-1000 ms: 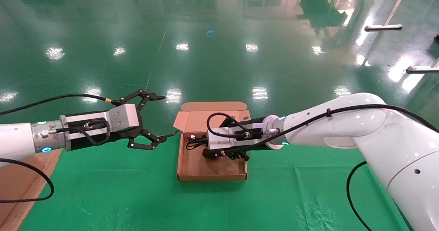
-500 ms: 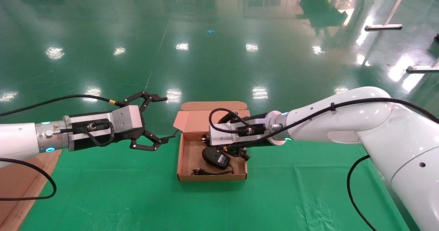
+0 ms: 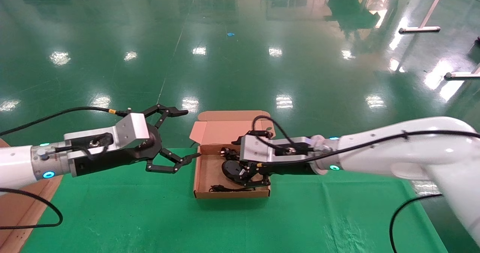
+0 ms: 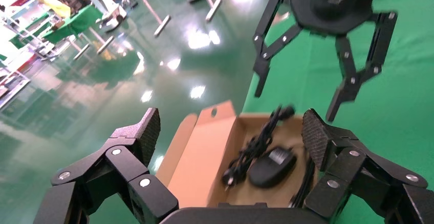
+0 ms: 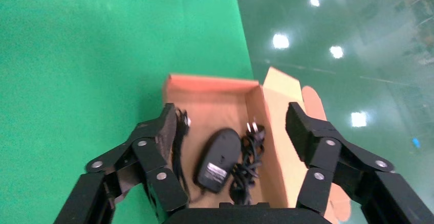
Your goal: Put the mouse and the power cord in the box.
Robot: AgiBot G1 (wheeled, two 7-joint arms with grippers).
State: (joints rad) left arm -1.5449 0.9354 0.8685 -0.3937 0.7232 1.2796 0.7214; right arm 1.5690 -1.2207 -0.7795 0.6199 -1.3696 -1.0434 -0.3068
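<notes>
**Right hand spread over a box that holds both items**

Right hand point(image 3: 250, 178) hangs just above the box point(image 3: 201, 178), its fingers point(image 5: 153, 142) wide apart and gripping nothing. Directly beneath it, between those fingers in the right wrist view, lies the mouse point(image 5: 218, 157), belly up with the pale label showing, its long axis running along the hand's own reach. Beside the mouse, towards the hinged lid, the power cord point(image 5: 249, 155) lies bunched, a pronged plug at its far end; another dark strand, seemingly the mouse's thin cable, runs along the opposite wall. Both items look to be inside the box walls, so the placing seems done, and what the next move turns on is a clean lift away: the hand sits closest to the mouse, and the cables just beside its fingers could snag.

Left hand point(image 3: 176, 138) hovers just beside the box's left wall, likewise spread and empty, its lower fingertip near the rim. Around the box, the green surface point(image 3: 150, 223) stretches outward.
</notes>
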